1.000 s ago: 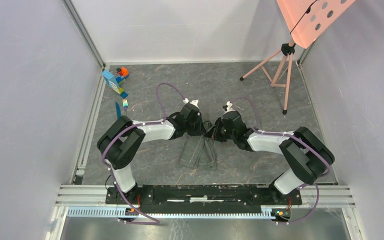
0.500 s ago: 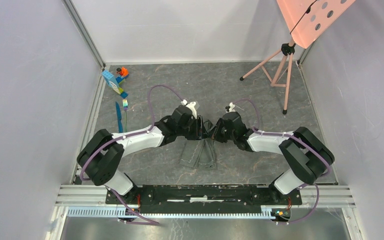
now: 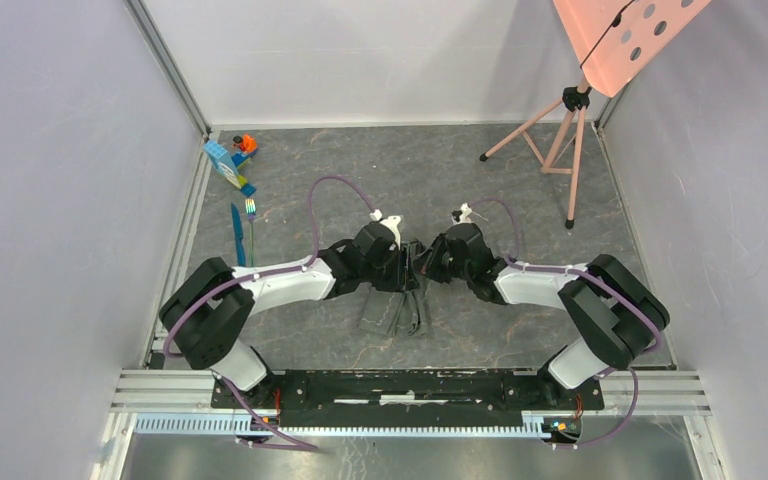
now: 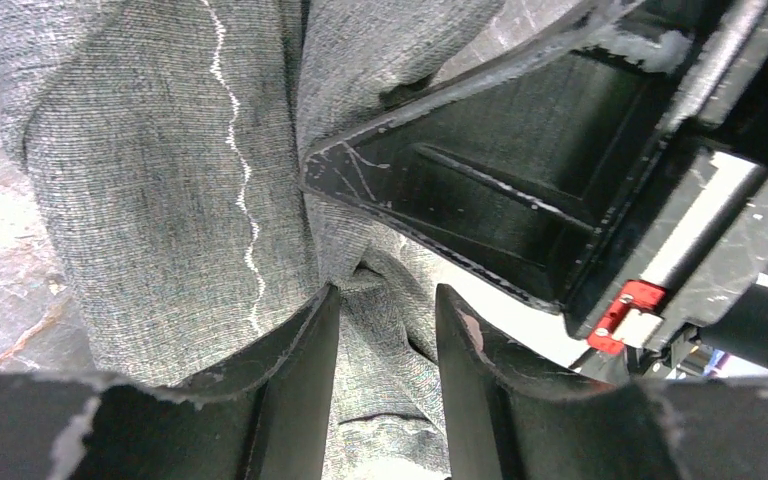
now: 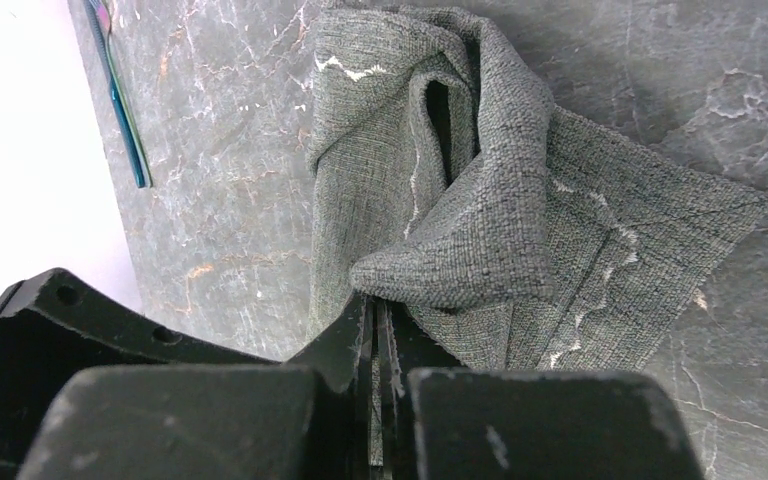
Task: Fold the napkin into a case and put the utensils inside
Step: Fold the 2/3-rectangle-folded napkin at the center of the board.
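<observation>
Right gripper (image 5: 375, 310) pinches a raised fold of the napkin (image 5: 520, 200), half-folded near the bench's (image 3: 360, 170) middle. My left gripper (image 4: 385, 300) straddles the cloth, jaws apart. Folding looks unfinished to me; next, lay this fold flat. Utensils (image 3: 243, 232) lie far left.

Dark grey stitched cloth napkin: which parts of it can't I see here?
- Top view: dark grey napkin's far end, hidden under the left gripper and right gripper.
- Left wrist view: its right side, behind the right gripper; edges cut off.
- Right wrist view: the fold's inside, too dark.
</observation>
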